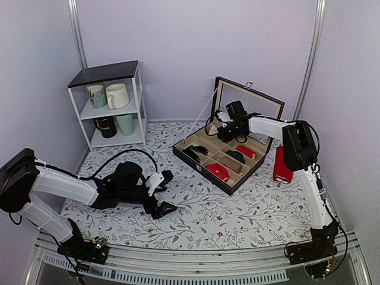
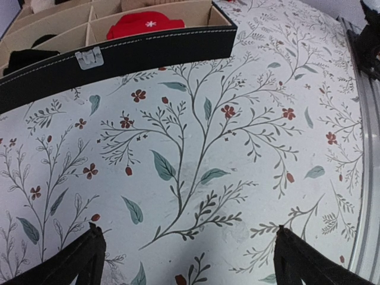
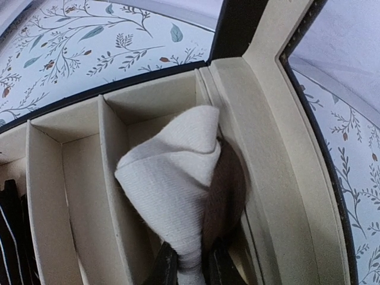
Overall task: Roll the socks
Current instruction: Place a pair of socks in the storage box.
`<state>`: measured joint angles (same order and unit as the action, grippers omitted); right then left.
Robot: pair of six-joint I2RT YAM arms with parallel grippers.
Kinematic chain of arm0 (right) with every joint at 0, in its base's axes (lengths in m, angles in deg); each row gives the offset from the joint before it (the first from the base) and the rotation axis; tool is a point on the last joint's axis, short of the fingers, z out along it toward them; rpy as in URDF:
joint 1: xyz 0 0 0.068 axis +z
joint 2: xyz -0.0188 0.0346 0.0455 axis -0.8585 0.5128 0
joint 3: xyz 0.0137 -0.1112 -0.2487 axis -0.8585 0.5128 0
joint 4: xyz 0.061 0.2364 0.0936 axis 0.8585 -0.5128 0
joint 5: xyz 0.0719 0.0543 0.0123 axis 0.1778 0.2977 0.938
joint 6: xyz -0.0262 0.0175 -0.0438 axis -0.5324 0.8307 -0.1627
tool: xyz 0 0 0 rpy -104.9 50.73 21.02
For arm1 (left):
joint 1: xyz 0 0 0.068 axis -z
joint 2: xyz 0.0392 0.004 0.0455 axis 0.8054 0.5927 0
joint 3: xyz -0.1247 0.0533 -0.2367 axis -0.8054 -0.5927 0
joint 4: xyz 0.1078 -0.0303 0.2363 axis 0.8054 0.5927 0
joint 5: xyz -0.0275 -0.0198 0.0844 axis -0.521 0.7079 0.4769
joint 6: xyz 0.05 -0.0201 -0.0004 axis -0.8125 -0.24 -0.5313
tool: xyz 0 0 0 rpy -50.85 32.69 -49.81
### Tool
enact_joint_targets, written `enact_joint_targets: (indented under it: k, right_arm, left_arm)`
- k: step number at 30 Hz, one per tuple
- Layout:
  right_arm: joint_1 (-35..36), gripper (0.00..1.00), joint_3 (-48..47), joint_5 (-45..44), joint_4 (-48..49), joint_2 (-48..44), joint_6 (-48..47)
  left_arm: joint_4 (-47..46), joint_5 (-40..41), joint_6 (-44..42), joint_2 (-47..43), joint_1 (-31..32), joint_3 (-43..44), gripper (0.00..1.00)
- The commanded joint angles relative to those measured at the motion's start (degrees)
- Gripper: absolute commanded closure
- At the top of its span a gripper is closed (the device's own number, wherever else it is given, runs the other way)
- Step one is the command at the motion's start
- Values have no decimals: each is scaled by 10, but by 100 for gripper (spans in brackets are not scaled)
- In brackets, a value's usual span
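My right gripper (image 3: 190, 270) is clamped on the cream-and-dark-brown fabric socks (image 3: 172, 172), bunched over the 12 o'clock compartment of the black divided box (image 1: 202, 172). My left gripper (image 2: 184, 237) gapes, empty, at 8 o'clock. I judge some rolls are formed already.

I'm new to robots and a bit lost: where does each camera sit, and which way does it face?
Top: above the near edge of the table, looking down and forward; left arm and right arm show.
Left wrist: on the left arm, facing the table and box front; open left hand shows below.
Right wrist: on the right arm, looking into the box; right hand pinches the socks.
Shared: top and left wrist both show the red bundle.
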<state>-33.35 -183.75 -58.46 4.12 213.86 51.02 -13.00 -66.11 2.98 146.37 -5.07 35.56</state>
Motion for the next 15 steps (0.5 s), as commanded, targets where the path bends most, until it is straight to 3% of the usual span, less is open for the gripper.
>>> enact_joint_targets:
  k: [1,4,6,9,15]
  right_arm:
    - [-11,92,-5,-8,-58,22,18]
    - [-15,88,-9,-5,-69,26,30]
    - [-15,74,-6,-2,-65,13,41]
    - [-15,62,6,-5,-42,-15,47]
    - [-15,50,14,1,-22,-62,51]
  left_arm:
    - [-8,-5,-7,1,-11,-5,1]
    - [-8,-5,-7,1,-11,-4,0]
    - [-8,-6,-7,1,-11,-5,1]
    - [-8,-7,-6,3,-11,-4,0]
    - [-7,-5,-6,-1,-12,-5,1]
